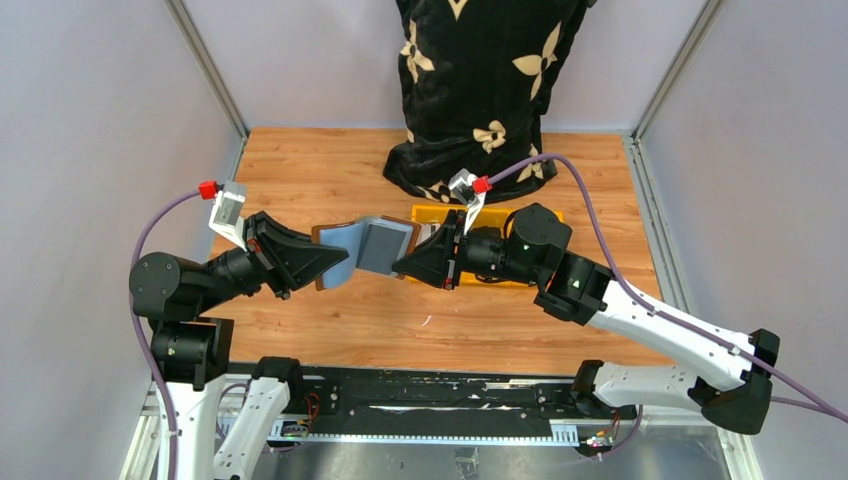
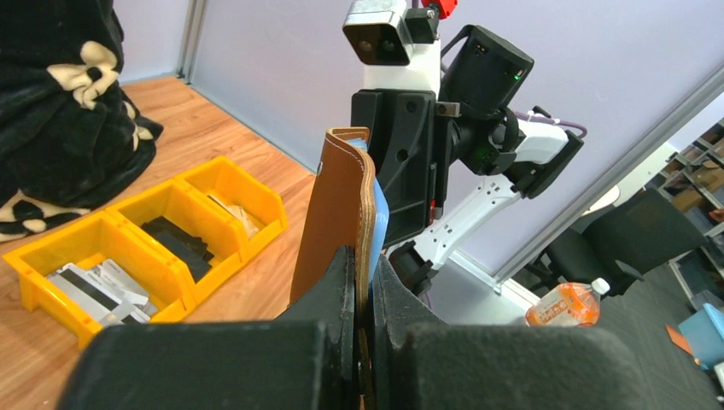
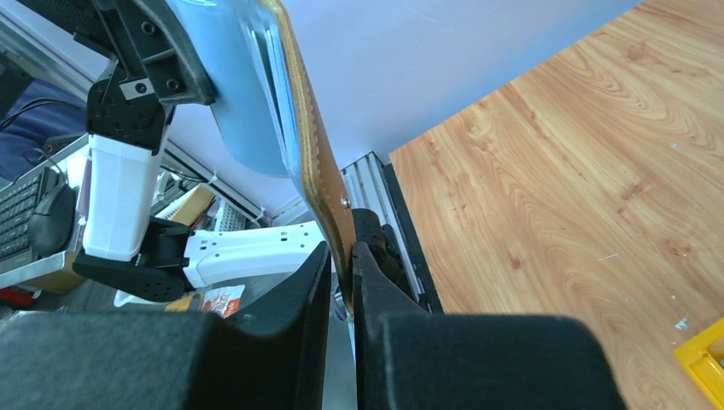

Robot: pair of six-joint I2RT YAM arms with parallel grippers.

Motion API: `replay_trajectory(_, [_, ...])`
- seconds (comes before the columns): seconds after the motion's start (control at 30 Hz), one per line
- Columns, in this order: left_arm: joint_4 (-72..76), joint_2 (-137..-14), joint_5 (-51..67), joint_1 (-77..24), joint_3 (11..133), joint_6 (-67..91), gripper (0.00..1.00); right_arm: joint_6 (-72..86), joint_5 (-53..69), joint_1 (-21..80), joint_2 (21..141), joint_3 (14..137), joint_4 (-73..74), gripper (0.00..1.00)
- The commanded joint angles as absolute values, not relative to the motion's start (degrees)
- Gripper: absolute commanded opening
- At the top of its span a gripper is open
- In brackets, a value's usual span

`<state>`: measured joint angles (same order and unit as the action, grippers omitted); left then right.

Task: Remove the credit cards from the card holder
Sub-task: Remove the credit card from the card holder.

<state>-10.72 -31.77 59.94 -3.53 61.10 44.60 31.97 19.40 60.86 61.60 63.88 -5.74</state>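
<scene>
The brown card holder (image 1: 365, 245) hangs open above the table between my two arms, its blue-grey inner side up. My left gripper (image 1: 335, 265) is shut on its left flap; in the left wrist view the brown leather (image 2: 337, 213) stands pinched between the fingers (image 2: 365, 273). My right gripper (image 1: 400, 265) is shut on the right flap, whose tan edge (image 3: 312, 145) runs down between the fingers (image 3: 341, 265). Thin pale layered edges (image 3: 271, 77) show inside the holder; I cannot tell if they are credit cards. Grey cards (image 2: 90, 286) lie in a yellow bin.
A yellow divided bin (image 1: 430, 212) sits on the wooden table just behind the right gripper; in the left wrist view its compartments (image 2: 111, 222) hold grey, dark and pale flat items. A black cloth with cream flowers (image 1: 480, 90) stands at the back.
</scene>
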Motion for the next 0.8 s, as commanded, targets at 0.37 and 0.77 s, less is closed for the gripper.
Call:
replay_trajectory(0.37, [-9.1,-30.7,65.4,-3.6,60.0,46.1,0.00,31.2,17.4,63.1,60.2,62.9,-17.6,0.13])
replay_trajectory(0.77, [-13.4,-30.7,65.3,-3.6,60.5,41.8,0.00,33.0,20.0,63.5,61.7,63.7,-18.2,0.15])
